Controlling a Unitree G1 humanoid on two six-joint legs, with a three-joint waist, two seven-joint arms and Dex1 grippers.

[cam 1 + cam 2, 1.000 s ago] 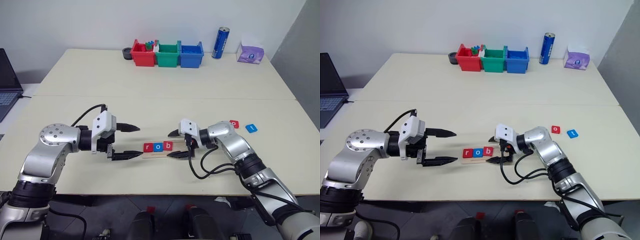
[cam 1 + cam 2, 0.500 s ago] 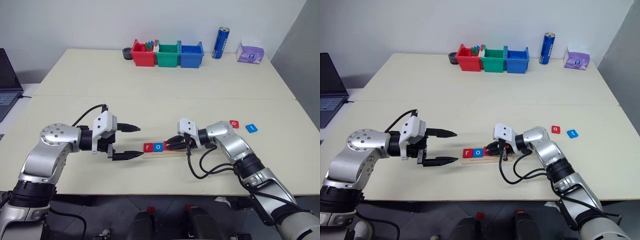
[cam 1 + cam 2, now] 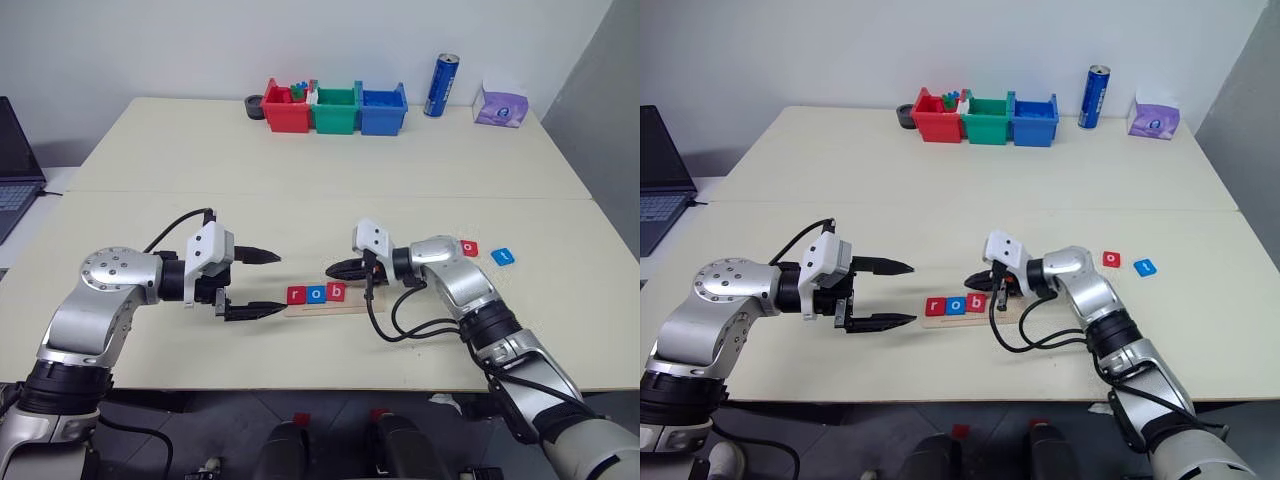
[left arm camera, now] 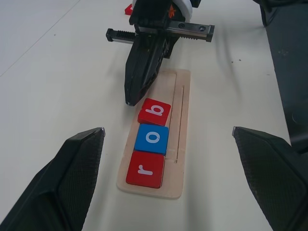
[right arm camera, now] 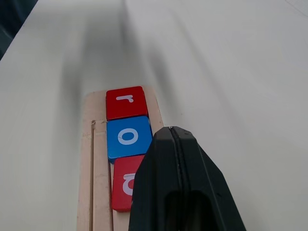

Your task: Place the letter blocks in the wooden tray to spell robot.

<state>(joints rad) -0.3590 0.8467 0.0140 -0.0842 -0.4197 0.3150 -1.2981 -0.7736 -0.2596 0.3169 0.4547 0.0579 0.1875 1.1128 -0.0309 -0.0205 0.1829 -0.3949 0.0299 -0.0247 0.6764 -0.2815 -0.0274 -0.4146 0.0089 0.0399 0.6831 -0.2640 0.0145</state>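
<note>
Now my right claw has clenched empty | its tip sits just beside the b block | r, o, b seated in the wooden tray | left claw released | second o next.

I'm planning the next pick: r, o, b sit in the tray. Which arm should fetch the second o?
Right. The red o block and blue t block lie beside the right arm; the left gripper hovers just off the wooden tray's left end.

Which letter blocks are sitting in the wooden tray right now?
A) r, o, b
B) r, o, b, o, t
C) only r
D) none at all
A: the wooden tray holds a red r, a blue o and a red b in a row, while two more letter blocks lie on the table to the robot's right.
</note>
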